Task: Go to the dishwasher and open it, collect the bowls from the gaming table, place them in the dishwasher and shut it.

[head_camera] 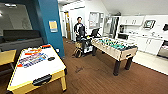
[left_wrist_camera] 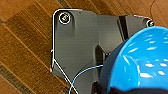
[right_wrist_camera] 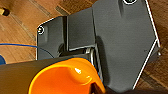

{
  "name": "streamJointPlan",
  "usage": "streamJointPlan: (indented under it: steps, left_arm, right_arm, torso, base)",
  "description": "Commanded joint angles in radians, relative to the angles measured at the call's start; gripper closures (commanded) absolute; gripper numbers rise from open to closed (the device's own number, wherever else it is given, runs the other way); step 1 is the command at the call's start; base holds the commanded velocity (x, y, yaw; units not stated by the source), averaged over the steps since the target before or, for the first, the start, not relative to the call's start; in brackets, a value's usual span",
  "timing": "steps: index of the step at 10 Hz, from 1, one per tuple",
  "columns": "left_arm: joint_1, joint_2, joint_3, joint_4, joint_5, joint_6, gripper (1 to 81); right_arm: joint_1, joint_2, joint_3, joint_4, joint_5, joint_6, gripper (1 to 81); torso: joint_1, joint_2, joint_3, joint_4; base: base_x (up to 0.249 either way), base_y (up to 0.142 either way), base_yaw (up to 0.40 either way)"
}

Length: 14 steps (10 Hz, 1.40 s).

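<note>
The bright blue bowl point(left_wrist_camera: 140, 60) shows large in the left wrist view, hanging over the wooden floor with my left gripper point(left_wrist_camera: 125, 90) shut on its rim. In the right wrist view the orange bowl point(right_wrist_camera: 67, 77) is held the same way, my right gripper point(right_wrist_camera: 100, 88) shut on its edge. The gaming table point(head_camera: 37, 71), white-topped with yellow sides, stands at the near left of the head view with a colourful graphic printed on it. The dishwasher point(head_camera: 163, 48), a steel front under the counter, is at the far right edge.
A foosball table point(head_camera: 115, 47) stands mid-room between me and the kitchen cabinets point(head_camera: 147, 43). A person point(head_camera: 80, 28) stands behind a wheeled control rig point(head_camera: 85, 47). A blue pillar point(head_camera: 50, 27) rises behind the gaming table, and a yellow desk point(head_camera: 6, 56) stands far left.
</note>
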Motion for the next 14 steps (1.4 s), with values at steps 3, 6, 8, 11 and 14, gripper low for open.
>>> streamJointPlan:
  steps: [3, 6, 8, 11, 14]
  left_arm:
    - [-0.008, -0.216, 0.299, 0.003, -0.004, 0.007, 81.1]
    - [-0.005, -0.229, 0.334, 0.005, -0.012, 0.011, 81.1]
    - [-0.005, -0.224, 0.333, 0.003, -0.012, 0.011, 81.1]
    - [-0.005, -0.224, 0.331, 0.003, -0.012, 0.011, 81.1]
    - [-0.005, -0.223, 0.331, 0.001, -0.011, 0.011, 81.1]
  right_arm:
    - [0.022, -0.196, 0.344, -0.014, -0.027, -0.001, 81.1]
    - [0.020, -0.213, 0.345, -0.009, -0.027, -0.001, 81.1]
    - [0.020, -0.207, 0.340, -0.011, -0.027, -0.001, 81.1]
    - [0.025, -0.198, 0.331, -0.014, -0.027, -0.001, 81.1]
    - [0.023, -0.178, 0.299, -0.015, -0.027, -0.001, 81.1]
  torso:
    - [0.000, 0.000, 0.000, 0.000]
    - [0.000, 0.000, 0.000, 0.000]
    - [0.000, 0.000, 0.000, 0.000]
    - [0.000, 0.000, 0.000, 0.000]
    - [0.000, 0.000, 0.000, 0.000]
  base:
    - [0.000, 0.000, -0.399]
    - [0.000, 0.000, -0.399]
    - [0.000, 0.000, -0.399]
    - [0.000, 0.000, -0.399]
    - [0.000, 0.000, -0.398]
